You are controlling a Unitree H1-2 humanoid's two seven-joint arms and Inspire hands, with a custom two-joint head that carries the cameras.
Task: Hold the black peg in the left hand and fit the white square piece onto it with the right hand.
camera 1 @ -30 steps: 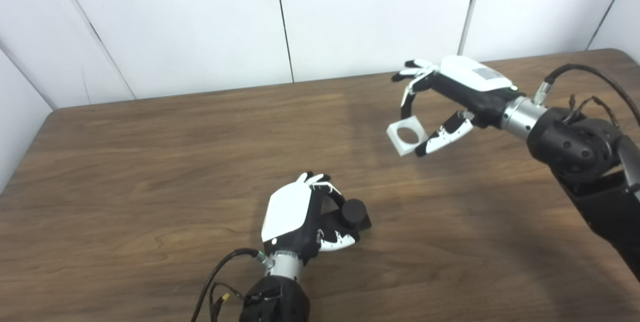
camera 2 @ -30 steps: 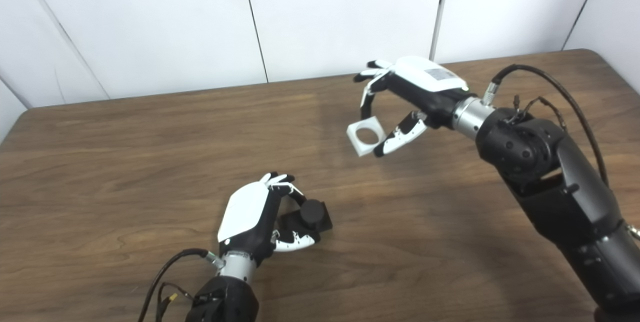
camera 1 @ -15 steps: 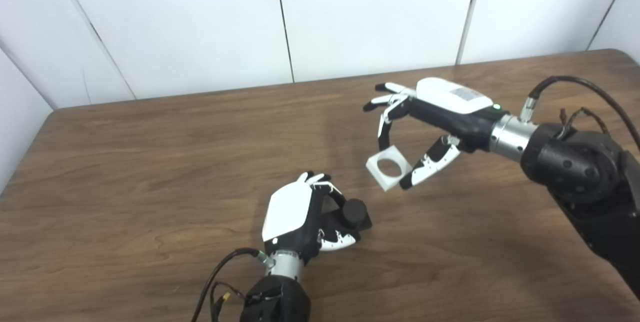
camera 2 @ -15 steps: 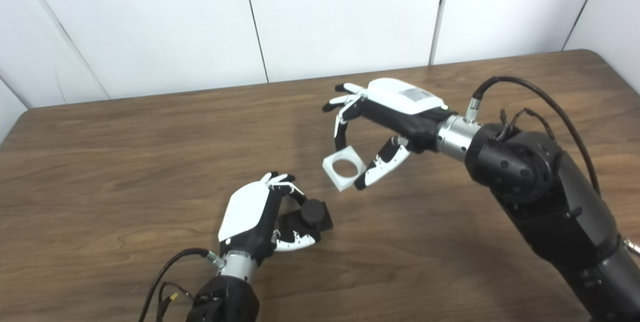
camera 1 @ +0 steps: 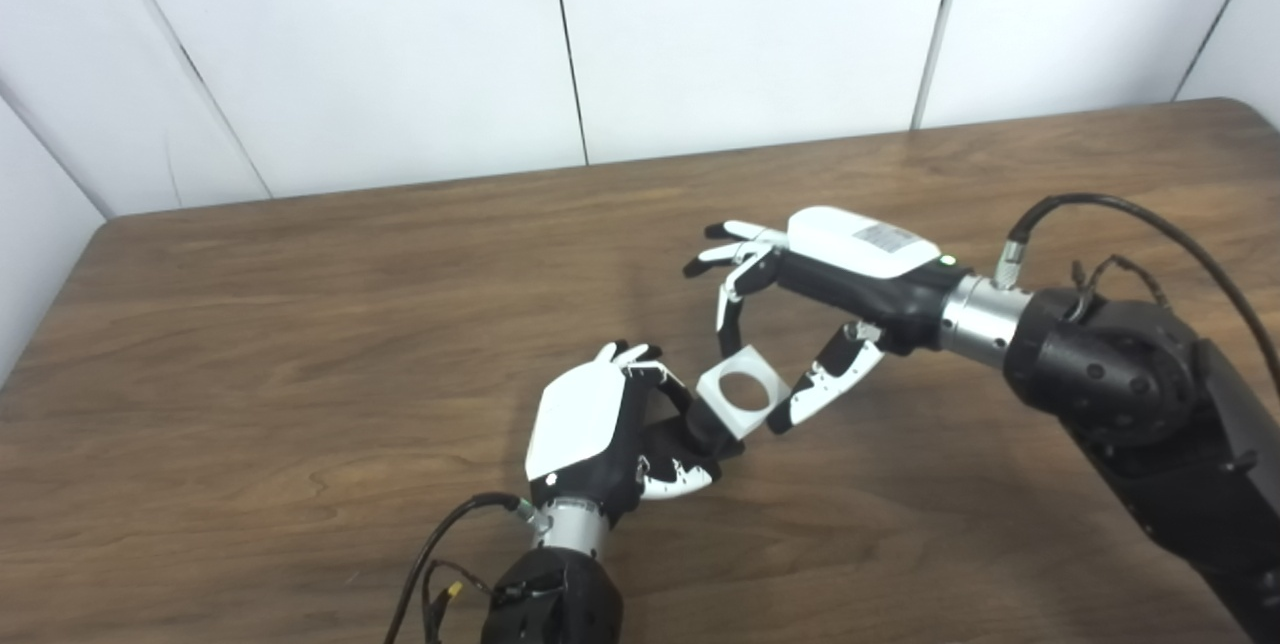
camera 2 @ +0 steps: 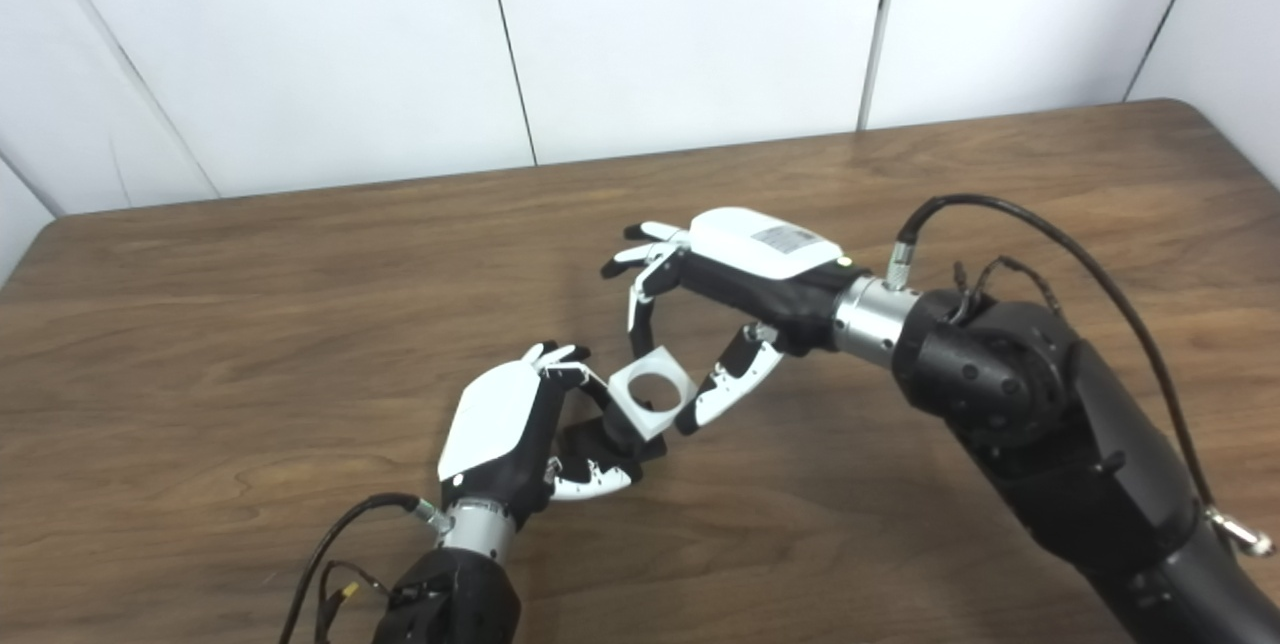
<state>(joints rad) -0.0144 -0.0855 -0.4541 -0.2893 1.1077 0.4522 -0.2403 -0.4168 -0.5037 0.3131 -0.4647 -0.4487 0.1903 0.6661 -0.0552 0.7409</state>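
Low in the centre of the frame, the left robot hand (camera 1: pixel 590 434) is closed around the black peg (camera 1: pixel 700 436), which sits on the wooden worktop (camera 1: pixel 300 344). Just right of it, the right robot hand (camera 1: pixel 800 314) pinches the white square piece (camera 1: pixel 742 392) between fingertip and thumb (its round hole faces up), overlapping the peg's top. A grey label on the right hand is unreadable.

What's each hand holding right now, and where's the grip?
Left hand: black peg, gripped by its base. Right hand: white square piece, pinched at opposite edges.
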